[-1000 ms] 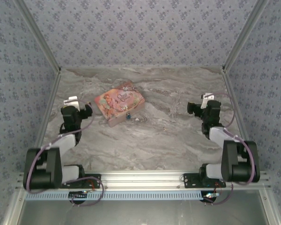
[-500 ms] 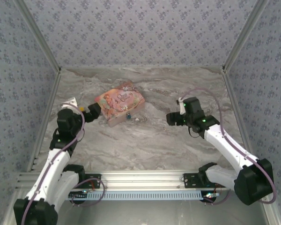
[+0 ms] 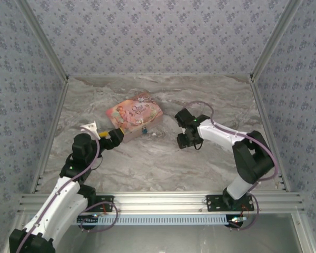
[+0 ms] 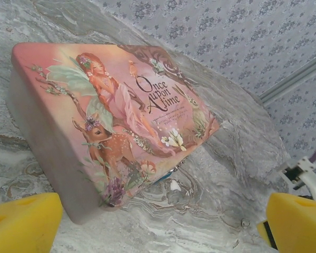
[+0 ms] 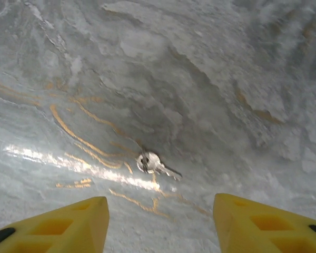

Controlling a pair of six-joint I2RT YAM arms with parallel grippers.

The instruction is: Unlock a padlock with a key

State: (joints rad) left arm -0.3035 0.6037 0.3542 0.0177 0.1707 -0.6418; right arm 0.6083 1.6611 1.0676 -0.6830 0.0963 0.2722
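Key [image 5: 157,164] flat on tabletop [image 5: 216,68], ahead of & btwn right fingers [image 5: 58,224], spread apart.

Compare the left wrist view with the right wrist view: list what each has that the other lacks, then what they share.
Left wrist: the pink illustrated box lying on the table, with the patterned wall behind it. Right wrist: the key lying flat on bare marble, untouched. Shared: the grey marble table, and open yellow fingers at the bottom corners, of the left gripper and the right gripper.
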